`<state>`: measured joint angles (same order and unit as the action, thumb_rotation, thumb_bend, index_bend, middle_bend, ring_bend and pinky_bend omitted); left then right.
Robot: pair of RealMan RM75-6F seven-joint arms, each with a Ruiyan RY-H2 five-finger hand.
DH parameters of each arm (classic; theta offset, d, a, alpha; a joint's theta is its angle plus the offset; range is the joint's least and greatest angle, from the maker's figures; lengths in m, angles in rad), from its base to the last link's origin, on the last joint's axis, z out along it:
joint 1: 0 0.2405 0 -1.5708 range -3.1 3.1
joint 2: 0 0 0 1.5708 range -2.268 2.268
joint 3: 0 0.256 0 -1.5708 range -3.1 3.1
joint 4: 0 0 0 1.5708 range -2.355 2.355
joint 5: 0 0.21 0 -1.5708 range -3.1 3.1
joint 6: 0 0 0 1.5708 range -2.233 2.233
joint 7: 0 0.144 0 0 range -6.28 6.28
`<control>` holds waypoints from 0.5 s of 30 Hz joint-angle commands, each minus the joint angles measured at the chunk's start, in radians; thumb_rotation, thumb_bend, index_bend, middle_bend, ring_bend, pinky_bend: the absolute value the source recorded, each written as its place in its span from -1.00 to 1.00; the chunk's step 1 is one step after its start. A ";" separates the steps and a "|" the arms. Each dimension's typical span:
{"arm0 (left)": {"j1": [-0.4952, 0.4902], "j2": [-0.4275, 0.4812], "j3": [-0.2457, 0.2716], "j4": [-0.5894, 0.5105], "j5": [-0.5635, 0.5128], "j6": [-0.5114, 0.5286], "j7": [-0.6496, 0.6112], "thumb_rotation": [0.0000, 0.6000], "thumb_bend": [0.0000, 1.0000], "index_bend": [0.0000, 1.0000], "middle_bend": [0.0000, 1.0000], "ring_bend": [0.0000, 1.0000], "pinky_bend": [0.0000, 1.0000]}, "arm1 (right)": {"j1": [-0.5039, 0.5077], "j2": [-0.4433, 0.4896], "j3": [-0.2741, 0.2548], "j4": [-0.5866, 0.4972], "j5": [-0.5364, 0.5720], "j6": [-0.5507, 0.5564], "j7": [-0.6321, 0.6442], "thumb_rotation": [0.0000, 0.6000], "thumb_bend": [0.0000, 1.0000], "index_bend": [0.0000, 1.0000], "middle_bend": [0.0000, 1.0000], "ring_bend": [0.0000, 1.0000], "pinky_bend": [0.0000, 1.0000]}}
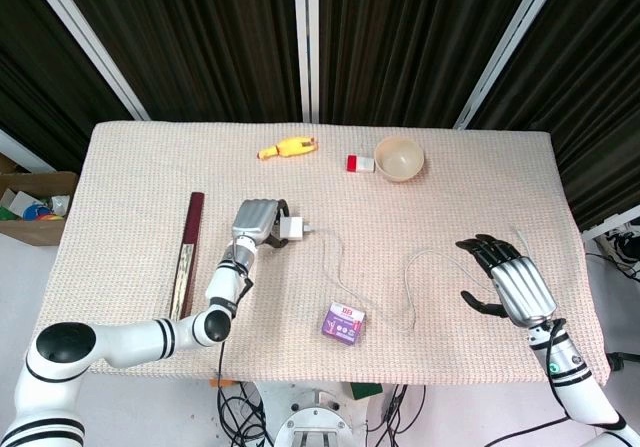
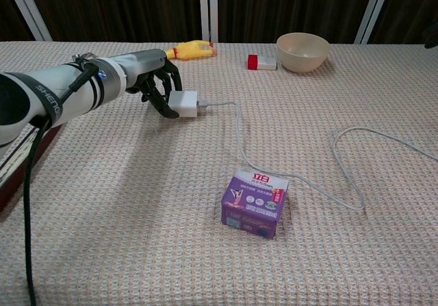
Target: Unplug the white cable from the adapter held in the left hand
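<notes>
My left hand [image 1: 255,222] [image 2: 152,79] grips a white adapter [image 1: 294,230] [image 2: 183,104] just above the cloth at the table's left-middle. A white cable [image 1: 335,272] [image 2: 241,145] is plugged into the adapter's right side. It runs down past a purple box [image 1: 343,324] [image 2: 253,202], then loops to the right across the cloth. My right hand [image 1: 505,282] hovers open, fingers spread, near the table's right front edge, right of the cable's loop [image 1: 420,267]. The chest view shows only a bit of that hand, at its right edge.
A dark red flat bar [image 1: 186,257] lies left of my left arm. At the back sit a yellow toy chicken [image 1: 287,148] [image 2: 191,48], a small red-and-white box [image 1: 359,163] [image 2: 262,62] and a beige bowl [image 1: 399,157] [image 2: 302,51].
</notes>
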<state>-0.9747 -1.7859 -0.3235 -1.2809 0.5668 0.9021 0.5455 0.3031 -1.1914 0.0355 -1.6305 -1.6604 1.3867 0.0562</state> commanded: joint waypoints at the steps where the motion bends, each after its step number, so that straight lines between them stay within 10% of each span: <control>1: 0.017 0.060 0.009 -0.120 0.047 0.052 0.004 1.00 -0.26 0.13 0.08 0.49 0.98 | 0.017 -0.015 0.046 -0.076 0.024 0.010 -0.055 1.00 -0.53 -0.46 -0.41 -0.54 -0.24; 15: -0.001 0.148 -0.016 -0.416 0.045 0.237 0.124 1.00 -0.27 0.13 0.08 0.49 0.98 | 0.258 -0.225 0.267 -0.293 0.486 -0.208 -0.526 1.00 -0.57 -0.23 -0.27 -0.45 -0.08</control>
<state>-0.9680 -1.6428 -0.3313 -1.6836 0.6256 1.1270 0.6577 0.4835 -1.3203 0.2337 -1.8876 -1.3129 1.2212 -0.3477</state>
